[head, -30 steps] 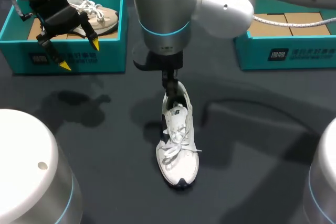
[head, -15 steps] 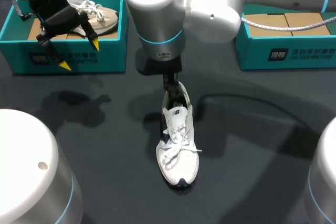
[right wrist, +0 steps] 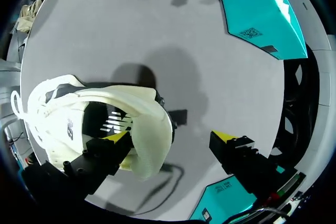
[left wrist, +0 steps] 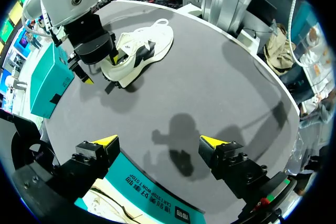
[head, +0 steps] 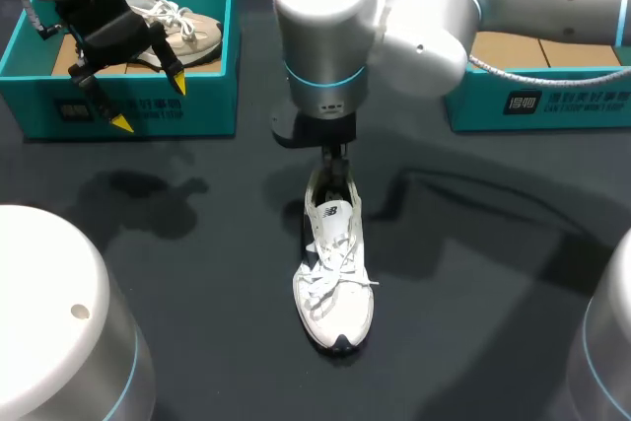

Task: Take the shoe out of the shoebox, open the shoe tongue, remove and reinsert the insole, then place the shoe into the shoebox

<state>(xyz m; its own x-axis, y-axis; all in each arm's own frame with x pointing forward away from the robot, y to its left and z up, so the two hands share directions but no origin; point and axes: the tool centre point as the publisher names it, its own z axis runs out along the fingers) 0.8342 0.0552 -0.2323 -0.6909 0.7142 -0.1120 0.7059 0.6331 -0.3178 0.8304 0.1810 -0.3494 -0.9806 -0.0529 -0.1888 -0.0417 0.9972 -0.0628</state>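
Head view: white sneaker (head: 333, 283) sits sole-down on the dark counter (head: 197, 244) near the middle, toe toward the camera, laces loose, tongue (head: 330, 214) standing up. R arm comes in from the right and reaches past the middle. The right fingers (head: 335, 167) point down at the heel end of the sneaker, and their spread can't be told from here. L arm is at the far left, with the left fingers (head: 121, 123) apart and empty over the front wall of a teal shoebox (head: 202, 110). A beige sneaker (head: 192, 32) lies inside that box. A second teal shoebox (head: 552, 101) stands at the far right w/ cardboard (head: 513, 46) inside.

L wrist view: left fingers (left wrist: 105, 141) are wide apart w/ nothing between them. The teal shoebox (left wrist: 152, 205) wall is under them. Well ahead, the white sneaker (left wrist: 139, 51) is on the counter (left wrist: 220, 93), w/ the right fingers (left wrist: 86, 80) at its heel. The second teal shoebox (left wrist: 50, 80) is off to the left of the sneaker.

R wrist view: right fingers (right wrist: 223, 137) are apart, not clamped. One tip is down inside the white sneaker (right wrist: 149, 124) opening, just behind the heel collar. The other is outside, clear of the heel, w/ bare counter (right wrist: 105, 24) showing between. The dark insole (right wrist: 113, 124) shows inside. The teal shoebox (right wrist: 257, 19) is well ahead, and the second teal shoebox (right wrist: 215, 203) is beside the outer finger
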